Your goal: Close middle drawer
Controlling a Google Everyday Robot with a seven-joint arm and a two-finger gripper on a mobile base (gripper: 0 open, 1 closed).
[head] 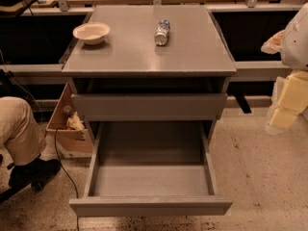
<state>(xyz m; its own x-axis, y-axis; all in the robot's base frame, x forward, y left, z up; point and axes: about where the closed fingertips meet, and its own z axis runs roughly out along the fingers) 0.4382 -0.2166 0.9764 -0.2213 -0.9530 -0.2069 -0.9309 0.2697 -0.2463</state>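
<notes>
The grey cabinet (149, 47) stands in the middle of the camera view. The middle drawer (150, 206) is pulled far out toward me; its long grey tray is empty and its plain flat front is near the bottom edge. The first grey drawer (149, 106) above it stands out only a little. The third drawer is hidden beneath the open one. My gripper (288, 102) hangs at the right edge, pale yellow under a white arm part, to the right of the cabinet and above the floor. It touches nothing.
A white bowl (91, 32) and a drink can (162, 32) lying on its side are on the cabinet top. A cardboard box (67, 124) sits on the floor at left. A person's leg and black shoe (29, 170) are at far left, with a cable (65, 170) nearby.
</notes>
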